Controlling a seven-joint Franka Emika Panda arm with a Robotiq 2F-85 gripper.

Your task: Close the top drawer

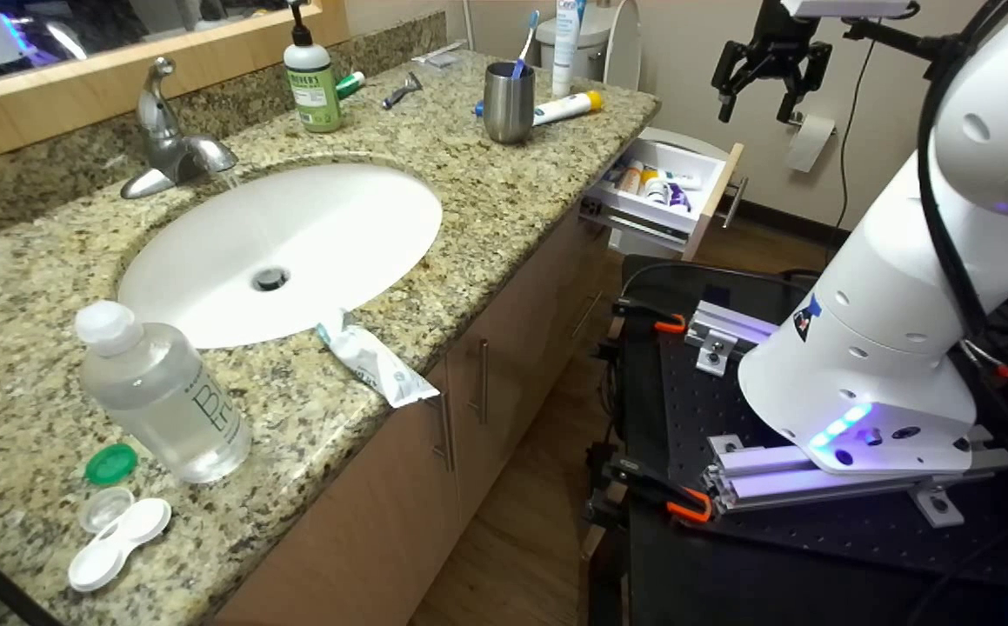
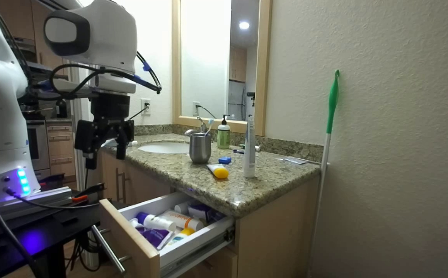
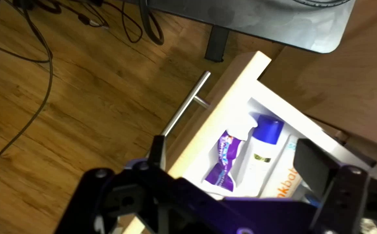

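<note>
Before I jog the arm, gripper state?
Gripper: open, holding nothing.

The arm (image 1: 882, 287) is glossy white and super rounded, all fat tubes and bulges, with little round plugs (image 1: 915, 337) dotted over it. That bulky upper joint (image 2: 113, 33) has a pale oval cap (image 2: 60, 31) in a thick dark grey rim (image 2: 82, 33). The base (image 1: 860, 374) gets a strip of blue lights (image 1: 843, 426) plus a small dark-and-white sticker (image 1: 804, 324) — way too tiny for me to read. Black cables (image 2: 100, 71) loop beside the wrist (image 2: 113, 83) with blue patches (image 2: 146, 66) on them. The pincer (image 2: 106, 159) is black, chunky and angular, with silvery screws (image 3: 101, 173) and flat blocky pads (image 3: 312, 165) — kinda purple sheen up close in the wrist view too.
</note>
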